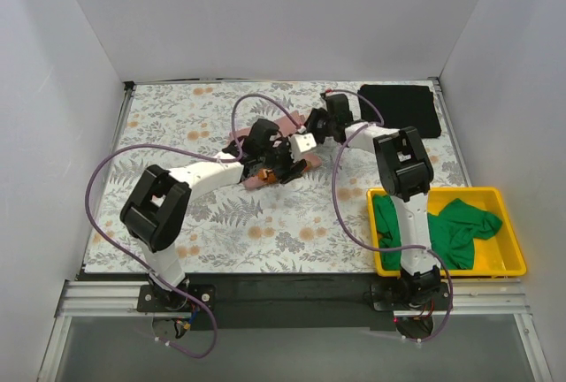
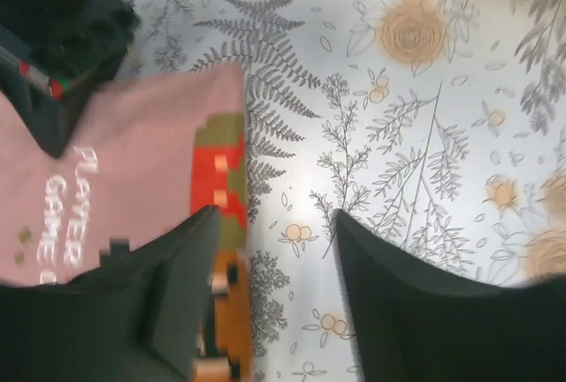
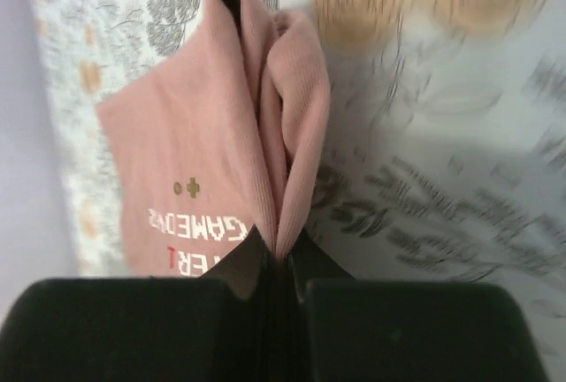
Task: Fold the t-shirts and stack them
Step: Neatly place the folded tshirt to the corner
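Observation:
The dusty pink t-shirt lies bunched at the table's middle, mostly under both grippers. My right gripper is shut on a raised fold of the pink shirt, pinched between its fingers. My left gripper is open and holds nothing. In its wrist view the jaws straddle the shirt's printed edge: one finger is over the pink shirt, the other over bare table covering. The black t-shirt lies folded flat at the back right. The bright green t-shirt is crumpled in the yellow bin.
The yellow bin stands at the near right beside the right arm's base. The floral table covering spreads under everything. White walls close in the table on three sides. Purple cables loop off both arms.

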Action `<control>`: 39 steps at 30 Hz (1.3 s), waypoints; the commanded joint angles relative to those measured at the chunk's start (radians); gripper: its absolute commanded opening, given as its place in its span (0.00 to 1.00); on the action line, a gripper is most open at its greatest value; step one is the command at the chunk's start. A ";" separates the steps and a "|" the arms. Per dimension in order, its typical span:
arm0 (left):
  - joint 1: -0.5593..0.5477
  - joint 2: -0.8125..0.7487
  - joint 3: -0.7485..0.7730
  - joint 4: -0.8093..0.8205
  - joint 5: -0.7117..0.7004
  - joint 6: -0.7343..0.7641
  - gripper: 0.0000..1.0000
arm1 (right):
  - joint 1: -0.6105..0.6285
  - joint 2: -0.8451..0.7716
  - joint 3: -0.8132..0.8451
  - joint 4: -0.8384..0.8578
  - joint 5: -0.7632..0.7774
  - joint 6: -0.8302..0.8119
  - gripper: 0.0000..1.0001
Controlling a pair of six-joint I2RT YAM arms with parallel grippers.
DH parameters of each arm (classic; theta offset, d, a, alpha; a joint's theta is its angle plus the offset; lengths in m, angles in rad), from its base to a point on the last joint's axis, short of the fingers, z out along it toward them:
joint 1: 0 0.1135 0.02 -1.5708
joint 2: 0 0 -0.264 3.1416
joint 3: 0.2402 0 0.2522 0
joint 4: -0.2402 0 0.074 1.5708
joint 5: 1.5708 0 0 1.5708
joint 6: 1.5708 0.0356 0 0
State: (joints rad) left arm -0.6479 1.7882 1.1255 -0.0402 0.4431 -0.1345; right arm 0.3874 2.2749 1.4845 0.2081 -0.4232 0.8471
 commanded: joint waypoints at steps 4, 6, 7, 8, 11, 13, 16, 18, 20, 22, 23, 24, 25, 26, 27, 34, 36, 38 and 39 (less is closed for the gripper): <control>0.097 -0.138 0.115 -0.209 0.023 -0.273 0.84 | -0.050 0.006 0.336 -0.502 0.242 -0.696 0.01; 0.131 -0.142 0.131 -0.249 0.019 -0.318 0.84 | -0.065 0.030 0.442 -0.568 0.294 -0.781 0.01; 0.142 -0.144 0.137 -0.288 0.028 -0.345 0.84 | -0.082 0.035 0.468 -0.614 0.314 -0.827 0.01; 0.148 -0.148 0.141 -0.302 0.025 -0.356 0.84 | -0.091 0.040 0.515 -0.630 0.333 -0.895 0.01; 0.162 -0.180 0.106 -0.328 0.017 -0.379 0.85 | -0.136 0.038 0.563 -0.664 0.376 -1.003 0.01; 0.162 -0.217 0.076 -0.328 0.016 -0.389 0.85 | -0.162 0.035 0.608 -0.679 0.397 -1.042 0.01; 0.162 -0.243 0.036 -0.334 0.017 -0.404 0.86 | -0.189 0.032 0.677 -0.711 0.419 -1.108 0.01; 0.162 -0.248 0.027 -0.336 0.016 -0.409 0.86 | -0.199 0.031 0.706 -0.725 0.419 -1.141 0.01; 0.162 -0.253 0.023 -0.336 0.014 -0.409 0.87 | -0.211 0.023 0.730 -0.734 0.446 -1.158 0.01; 0.162 -0.251 0.022 -0.336 0.013 -0.412 0.87 | -0.222 0.009 0.750 -0.736 0.448 -1.177 0.01; 0.162 -0.250 0.022 -0.336 0.016 -0.412 0.87 | -0.226 0.005 0.758 -0.737 0.454 -1.181 0.01; 0.162 -0.248 0.020 -0.334 0.019 -0.412 0.87 | -0.228 0.002 0.769 -0.736 0.454 -1.183 0.01; 0.162 -0.248 0.020 -0.333 0.020 -0.409 0.87 | -0.232 -0.008 0.775 -0.737 0.455 -1.188 0.01; 0.162 -0.247 0.020 -0.331 0.020 -0.406 0.88 | -0.232 -0.012 0.787 -0.737 0.460 -1.189 0.01; 0.162 -0.247 0.020 -0.331 0.019 -0.404 0.88 | -0.235 -0.021 0.792 -0.736 0.466 -1.189 0.01; 0.162 -0.250 0.022 -0.342 0.012 -0.387 0.88 | -0.251 -0.093 0.790 -0.736 0.455 -1.175 0.01; 0.162 -0.245 0.030 -0.354 0.023 -0.381 0.88 | -0.252 -0.112 0.787 -0.743 0.455 -1.169 0.01; 0.162 -0.239 0.037 -0.366 0.025 -0.382 0.89 | -0.254 -0.121 0.777 -0.743 0.454 -1.169 0.01; 0.162 -0.239 0.039 -0.369 0.025 -0.384 0.88 | -0.255 -0.129 0.775 -0.748 0.454 -1.166 0.01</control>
State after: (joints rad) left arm -0.4839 1.5967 1.1515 -0.3855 0.4541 -0.5285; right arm 0.1452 2.2517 2.2250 -0.5720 0.0238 -0.3187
